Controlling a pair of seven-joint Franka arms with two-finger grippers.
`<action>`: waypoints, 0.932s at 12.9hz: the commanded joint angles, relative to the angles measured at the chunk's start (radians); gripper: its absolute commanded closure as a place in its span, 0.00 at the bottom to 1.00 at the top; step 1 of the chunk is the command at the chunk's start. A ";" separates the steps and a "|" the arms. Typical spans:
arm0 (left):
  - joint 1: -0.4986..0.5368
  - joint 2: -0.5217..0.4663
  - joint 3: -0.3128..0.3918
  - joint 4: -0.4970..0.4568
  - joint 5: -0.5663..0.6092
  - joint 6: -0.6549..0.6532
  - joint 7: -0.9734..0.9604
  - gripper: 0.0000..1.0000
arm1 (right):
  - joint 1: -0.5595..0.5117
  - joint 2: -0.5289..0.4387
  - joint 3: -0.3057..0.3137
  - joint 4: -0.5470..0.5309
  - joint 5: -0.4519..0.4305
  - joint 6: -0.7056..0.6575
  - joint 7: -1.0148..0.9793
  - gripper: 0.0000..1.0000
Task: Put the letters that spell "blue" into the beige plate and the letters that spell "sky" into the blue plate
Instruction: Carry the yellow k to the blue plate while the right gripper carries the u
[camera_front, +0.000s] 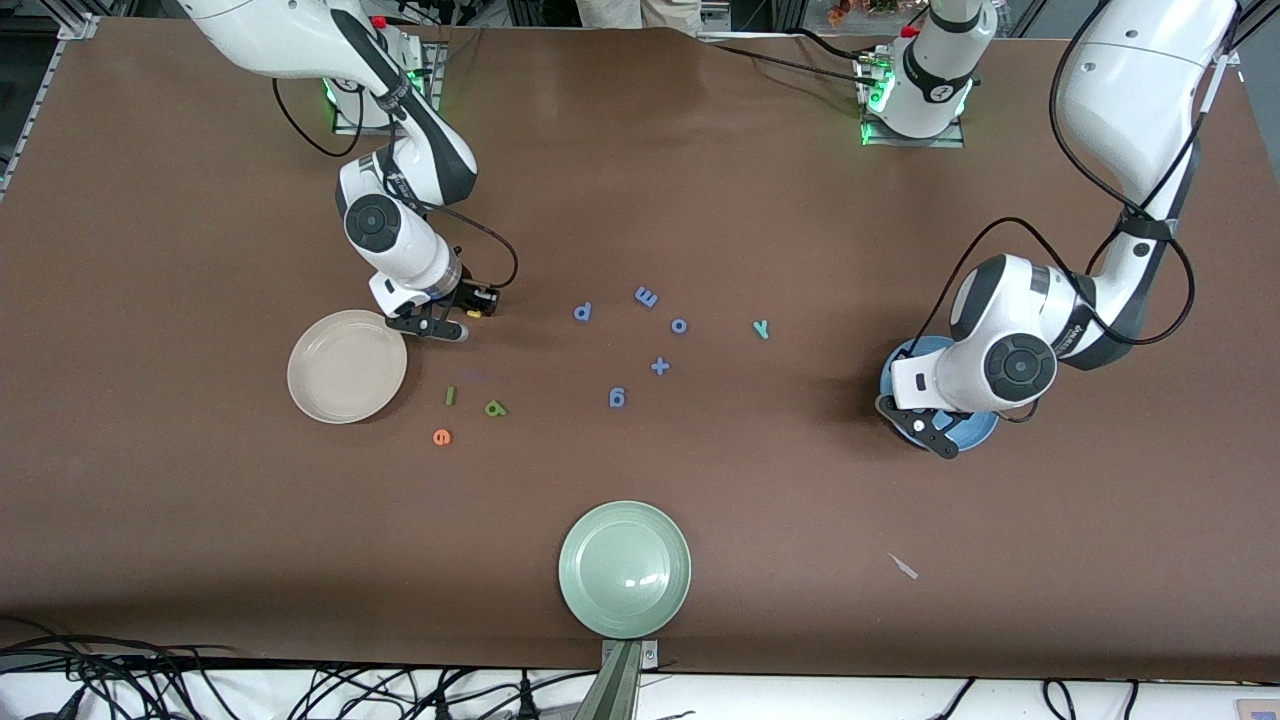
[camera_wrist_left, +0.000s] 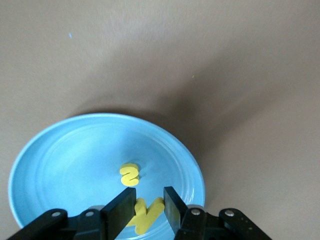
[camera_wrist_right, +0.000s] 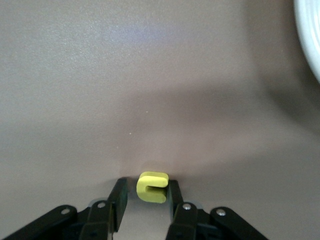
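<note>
My left gripper (camera_wrist_left: 149, 200) hangs low over the blue plate (camera_wrist_left: 65, 160), shut on the yellow k (camera_wrist_left: 145, 214); the yellow s (camera_wrist_left: 129, 175) lies in the plate beside it. My right gripper (camera_wrist_right: 147, 192) is down on the table beside the beige plate (camera_front: 345, 368), open around the yellow u (camera_wrist_right: 152, 186), which touches one pad only. The dark green l (camera_front: 450, 396), olive b (camera_front: 495, 408) and orange e (camera_front: 442, 436) lie nearer the front camera than that gripper. The teal y (camera_front: 761, 328) lies toward the blue plate (camera_front: 975, 430).
Several blue-purple letters (camera_front: 660, 366) are scattered mid-table between the two arms. A pale green plate (camera_front: 625, 568) sits near the table's front edge. A small pale scrap (camera_front: 905, 567) lies on the brown table, nearer the front camera than the blue plate.
</note>
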 joint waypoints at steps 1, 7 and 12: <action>0.011 0.006 -0.014 -0.014 0.021 -0.002 0.011 0.27 | -0.008 -0.006 0.002 -0.028 -0.011 0.032 -0.039 0.75; -0.008 -0.020 -0.078 0.008 -0.028 -0.006 -0.144 0.00 | -0.036 -0.093 -0.033 0.037 -0.011 -0.124 -0.145 0.79; -0.073 0.006 -0.205 -0.004 -0.028 0.014 -0.705 0.00 | -0.180 -0.037 -0.081 0.236 -0.067 -0.292 -0.445 0.79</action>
